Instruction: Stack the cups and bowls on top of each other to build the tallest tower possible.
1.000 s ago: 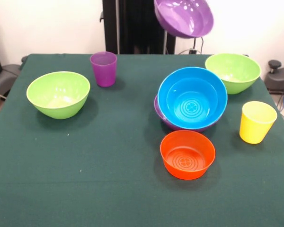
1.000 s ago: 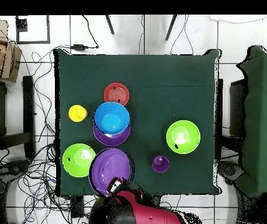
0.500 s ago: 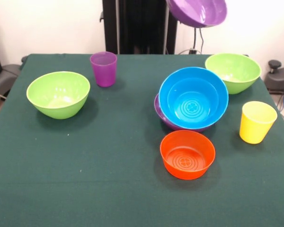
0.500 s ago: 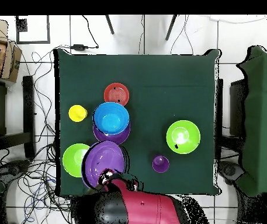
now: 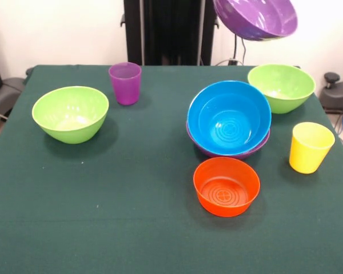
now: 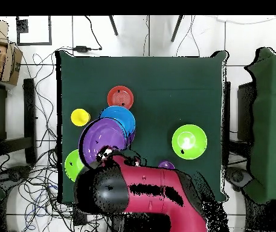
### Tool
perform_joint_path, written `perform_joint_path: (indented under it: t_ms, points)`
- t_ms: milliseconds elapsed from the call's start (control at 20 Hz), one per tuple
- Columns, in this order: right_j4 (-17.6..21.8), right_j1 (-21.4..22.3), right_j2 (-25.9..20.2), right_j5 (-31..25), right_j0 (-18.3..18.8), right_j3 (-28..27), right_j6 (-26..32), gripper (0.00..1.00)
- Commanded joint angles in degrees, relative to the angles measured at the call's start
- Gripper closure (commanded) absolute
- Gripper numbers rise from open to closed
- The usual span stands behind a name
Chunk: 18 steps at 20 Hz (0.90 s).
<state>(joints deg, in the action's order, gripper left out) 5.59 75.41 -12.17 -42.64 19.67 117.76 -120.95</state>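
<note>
From the front, a wide purple bowl [image 5: 256,18] hangs tilted in the air above the large blue bowl [image 5: 229,117] nested in another purple bowl [image 5: 201,145], its holder cut off; overhead, the gripper [image 6: 107,153] clasps that raised bowl's rim, the red arm [image 6: 146,194] partly hiding the purple cup [image 6: 165,164].

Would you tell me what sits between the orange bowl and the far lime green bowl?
In the front view, the blue bowl nested in a purple bowl lies between them.

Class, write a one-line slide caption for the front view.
A purple bowl hangs tilted above a green table where a blue bowl sits nested in another purple bowl.
</note>
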Motion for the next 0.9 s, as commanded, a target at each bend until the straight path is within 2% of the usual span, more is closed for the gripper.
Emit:
perform_joint_path:
  t_ms: [50, 550, 900]
  points:
    - [4.0, -8.6, -2.8, -5.8, -2.2, -7.9, -2.9, 1.0]
    - [5.0, -13.4, -0.7, -6.2, -4.6, -13.4, -3.7, 1.0]
    - [5.7, -16.8, 0.6, -1.0, -5.2, -13.2, -3.6, 1.0]
